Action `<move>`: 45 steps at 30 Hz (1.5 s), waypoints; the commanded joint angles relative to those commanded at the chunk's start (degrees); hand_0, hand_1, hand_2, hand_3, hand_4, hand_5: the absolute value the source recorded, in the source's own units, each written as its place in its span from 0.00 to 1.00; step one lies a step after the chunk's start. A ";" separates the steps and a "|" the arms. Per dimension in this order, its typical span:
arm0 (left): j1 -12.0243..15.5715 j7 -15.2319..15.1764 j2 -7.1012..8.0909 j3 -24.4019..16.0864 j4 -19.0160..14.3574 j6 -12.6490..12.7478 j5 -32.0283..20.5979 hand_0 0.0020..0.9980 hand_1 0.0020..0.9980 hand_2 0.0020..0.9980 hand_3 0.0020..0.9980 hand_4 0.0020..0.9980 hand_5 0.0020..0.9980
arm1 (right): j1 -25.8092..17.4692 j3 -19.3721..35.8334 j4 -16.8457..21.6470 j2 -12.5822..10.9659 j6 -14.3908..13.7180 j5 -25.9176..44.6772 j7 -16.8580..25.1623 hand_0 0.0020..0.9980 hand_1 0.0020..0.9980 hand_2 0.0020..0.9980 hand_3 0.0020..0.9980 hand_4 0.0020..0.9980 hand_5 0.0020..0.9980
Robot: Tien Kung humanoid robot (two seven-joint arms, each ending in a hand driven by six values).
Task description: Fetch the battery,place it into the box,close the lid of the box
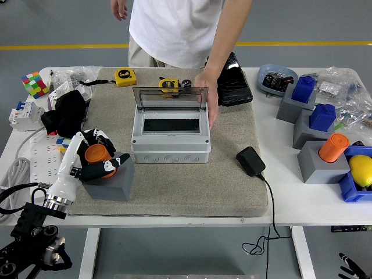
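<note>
One left hand (96,157) grips the orange battery (96,154) beside the open box (171,139).

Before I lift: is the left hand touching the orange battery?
Touching. The head view shows the left hand with fingers curled over the battery and its thumb against the battery's front, no gap visible.

An orange battery (96,154) sits in a grey block (110,183) on a beige felt mat (192,186) over the white table (290,197). The box (170,142) is pale grey with a smoky clear lid (170,98). Two yellow tape measures (125,75) lie beyond it. The Rubik's cube (35,83) shows red, green, yellow and white squares. The person's shirt (174,29) is white.
</note>
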 joint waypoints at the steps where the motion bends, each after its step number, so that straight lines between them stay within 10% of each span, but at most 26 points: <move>1: -0.08 0.00 0.00 0.02 -0.07 0.04 -0.03 0.18 0.18 0.26 0.29 0.87 0.00 | 0.00 -0.07 0.00 0.01 -0.10 0.01 0.12 0.62 0.69 0.67 0.55 0.92 0.50; 20: -7.29 0.00 2.91 1.00 -3.86 -0.99 5.34 0.15 0.14 0.23 0.28 0.82 0.00 | 0.10 -0.95 0.00 0.14 -1.04 0.71 0.76 0.62 0.69 0.67 0.55 0.92 0.49; 33: -24.65 22.08 6.53 11.28 -4.52 -2.43 24.96 0.14 0.14 0.23 0.28 0.81 0.00 | -0.09 -0.65 0.00 0.30 -1.23 0.82 0.72 0.62 0.69 0.67 0.55 0.92 0.49; 45: -35.51 36.24 4.96 20.61 0.06 -6.08 36.96 0.14 0.14 0.24 0.29 0.82 0.00 | -0.13 -1.49 0.00 0.57 -1.52 1.48 0.59 0.62 0.69 0.67 0.55 0.92 0.49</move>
